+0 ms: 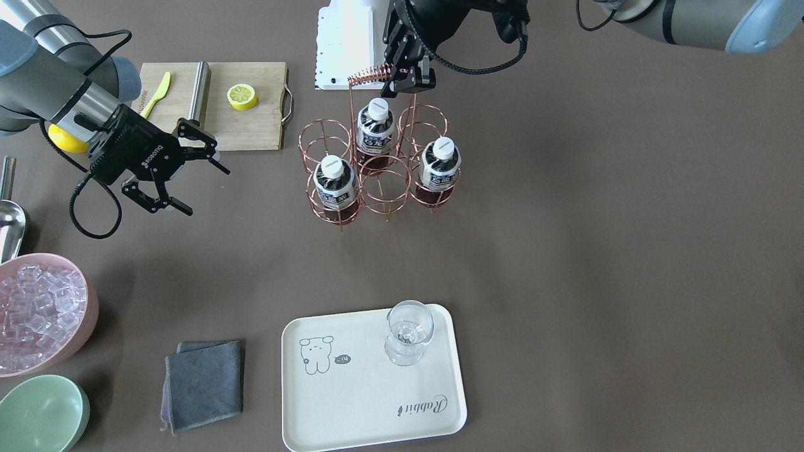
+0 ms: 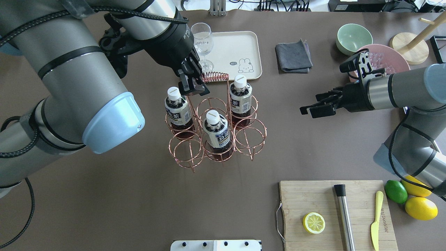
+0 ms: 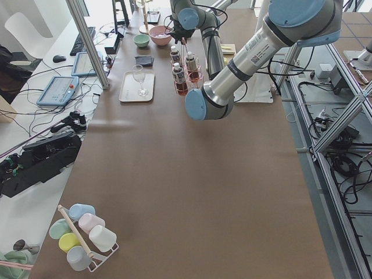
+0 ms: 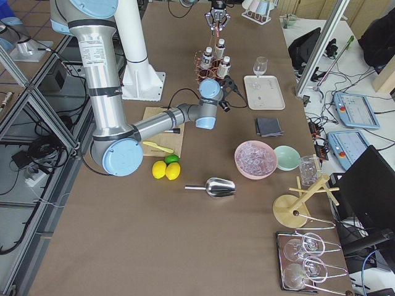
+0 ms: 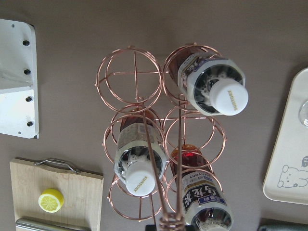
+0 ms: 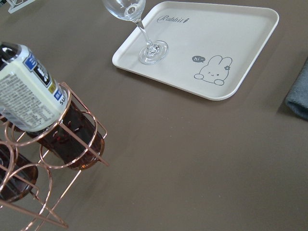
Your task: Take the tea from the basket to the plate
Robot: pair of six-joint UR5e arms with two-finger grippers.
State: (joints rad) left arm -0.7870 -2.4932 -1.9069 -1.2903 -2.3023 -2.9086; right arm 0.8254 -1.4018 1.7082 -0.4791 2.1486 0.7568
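worktop [image 2: 104, 209]: carries everything but the basket and its bottles. The plate and basket are well apart, so each bottle needs a lift and a carry.
plate [image 1: 364, 402]: lies flat beyond the basket from my base. Most of it is bare, and I take that as landing room for the tea.
basket [image 5: 134, 72]: upright, with three of its six ring cells filled. The rings keep the bottles standing, and I judge that a pull would drag the light wire frame along.
left fingers [image 2: 192, 86]: narrow, closed on the coiled handle [image 2: 214, 76] as far as I can see. I read this as holding the basket up off the table.
right fingers [image 2: 315, 111]: spread wide and holding nothing, well apart from the basket and pointing toward it, ready to take a bottle.
tea [image 1: 336, 183]: all three bottles sit in cells and none is on the plate. This one is nearest my open fingers, so it is likely first.
glass [image 1: 408, 333]: stands near one corner of the plate, so the bottle should land clear of it.
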